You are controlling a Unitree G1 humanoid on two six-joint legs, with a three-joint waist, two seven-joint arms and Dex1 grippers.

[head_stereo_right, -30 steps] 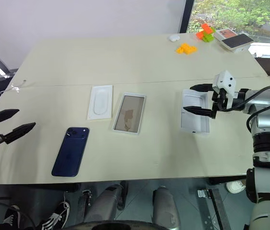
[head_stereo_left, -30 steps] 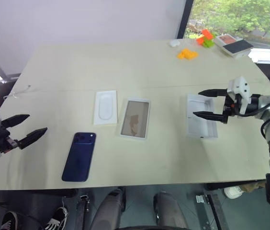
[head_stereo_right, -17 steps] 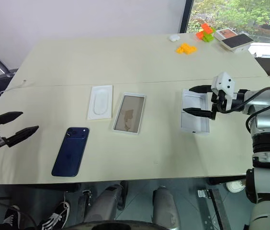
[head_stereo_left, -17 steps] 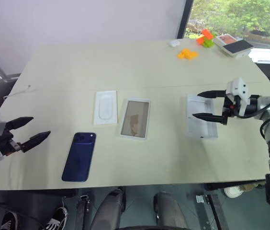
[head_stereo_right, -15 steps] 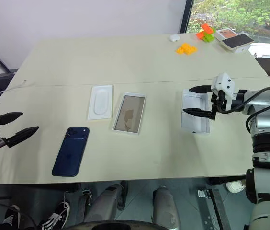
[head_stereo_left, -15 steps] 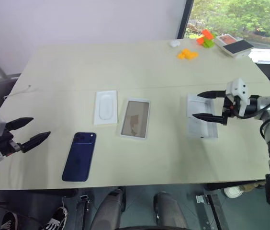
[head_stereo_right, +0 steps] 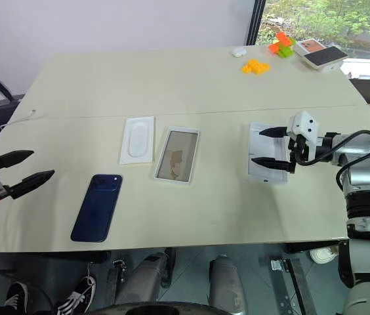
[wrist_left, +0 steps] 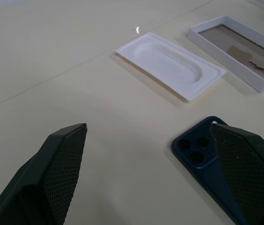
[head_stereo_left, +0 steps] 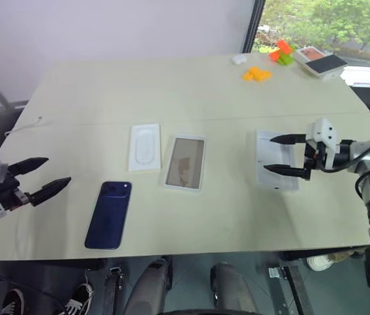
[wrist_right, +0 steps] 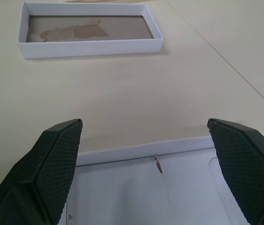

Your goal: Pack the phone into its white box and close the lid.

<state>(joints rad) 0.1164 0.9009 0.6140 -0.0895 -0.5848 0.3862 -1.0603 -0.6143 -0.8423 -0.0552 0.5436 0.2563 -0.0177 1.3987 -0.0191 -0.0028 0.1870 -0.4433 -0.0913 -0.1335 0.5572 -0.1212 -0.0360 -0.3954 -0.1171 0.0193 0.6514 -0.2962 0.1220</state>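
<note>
Two grippers wide open, both empty. Left gripper (head_stereo_left: 45,176) hovers near table's (head_stereo_left: 172,85) left edge, beside phone (head_stereo_left: 108,214), apart from it. Phone lies flat, camera bump up. Box (head_stereo_left: 185,163) sits centre, insert (head_stereo_left: 144,147) just beside. Right gripper (head_stereo_left: 285,155) hangs over lid (head_stereo_right: 264,172), probably not touching.

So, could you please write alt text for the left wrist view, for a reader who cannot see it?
The left gripper is open above the table, its right-hand finger overlapping the phone, which lies with its camera lenses up. Beyond lie the white insert and the white box.
</note>
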